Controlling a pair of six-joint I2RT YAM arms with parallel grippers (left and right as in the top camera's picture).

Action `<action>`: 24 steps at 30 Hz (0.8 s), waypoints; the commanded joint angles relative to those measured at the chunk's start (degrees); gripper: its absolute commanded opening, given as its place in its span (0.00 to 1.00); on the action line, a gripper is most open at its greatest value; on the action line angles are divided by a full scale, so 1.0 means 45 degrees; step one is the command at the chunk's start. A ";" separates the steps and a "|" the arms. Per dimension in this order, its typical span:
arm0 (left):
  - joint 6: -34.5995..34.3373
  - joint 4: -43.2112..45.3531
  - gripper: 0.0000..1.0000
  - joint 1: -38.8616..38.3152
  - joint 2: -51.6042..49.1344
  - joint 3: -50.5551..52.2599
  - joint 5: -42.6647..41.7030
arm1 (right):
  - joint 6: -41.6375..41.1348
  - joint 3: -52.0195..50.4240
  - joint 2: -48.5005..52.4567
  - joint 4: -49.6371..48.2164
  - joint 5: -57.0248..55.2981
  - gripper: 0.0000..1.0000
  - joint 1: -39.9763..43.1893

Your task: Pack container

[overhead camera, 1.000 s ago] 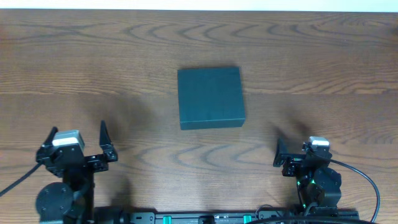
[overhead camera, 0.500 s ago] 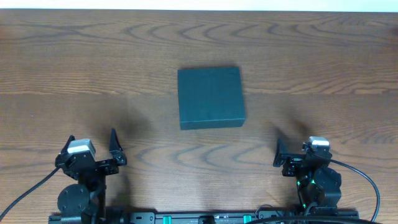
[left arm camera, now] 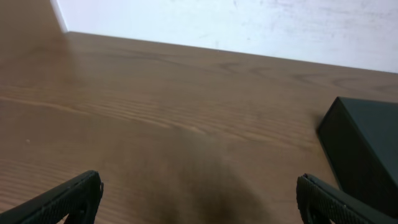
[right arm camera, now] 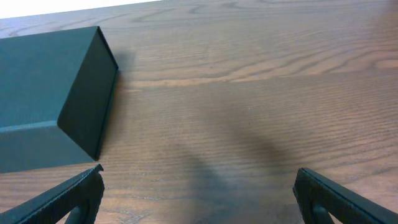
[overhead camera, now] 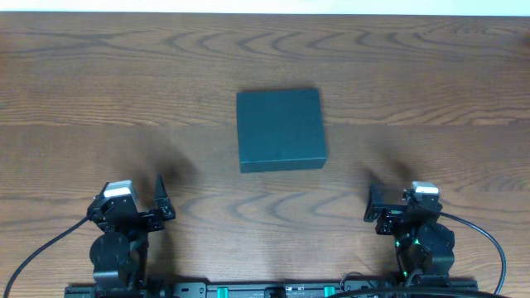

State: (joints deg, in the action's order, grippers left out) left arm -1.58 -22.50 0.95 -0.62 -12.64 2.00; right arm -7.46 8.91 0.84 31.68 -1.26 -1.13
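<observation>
Left gripper (left arm camera: 199, 194), right gripper (right arm camera: 198, 190) wide, container (overhead camera: 280, 130) closed

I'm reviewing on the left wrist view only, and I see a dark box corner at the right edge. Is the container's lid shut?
Observer: Overhead, the container shows a flat top that looks closed.
Operator: What is the right gripper doing?
Observer: The right gripper is open and empty. The container lies off to its left, and the fingers are not touching it.
Operator: Does the container sit nearer one side?
Observer: No, it sits roughly centred left to right on the table.
</observation>
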 commanded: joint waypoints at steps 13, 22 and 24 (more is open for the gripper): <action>-0.0146 0.1117 0.98 -0.0039 0.0107 0.1263 -0.0010 | -0.0185 -0.0107 -0.0117 -0.0024 -0.0049 0.99 0.0087; -0.0112 0.1122 0.98 -0.0039 0.0107 0.1627 0.0044 | -0.0189 -0.0107 -0.0117 -0.0024 -0.0049 0.99 0.0087; 0.0015 0.1122 0.98 -0.0039 0.0107 0.1627 0.0044 | -0.0185 -0.0107 -0.0117 -0.0024 -0.0049 0.99 0.0087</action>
State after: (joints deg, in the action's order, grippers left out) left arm -1.69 -17.52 0.95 -0.62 -6.83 1.89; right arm -7.46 8.91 0.84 31.68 -1.23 -1.13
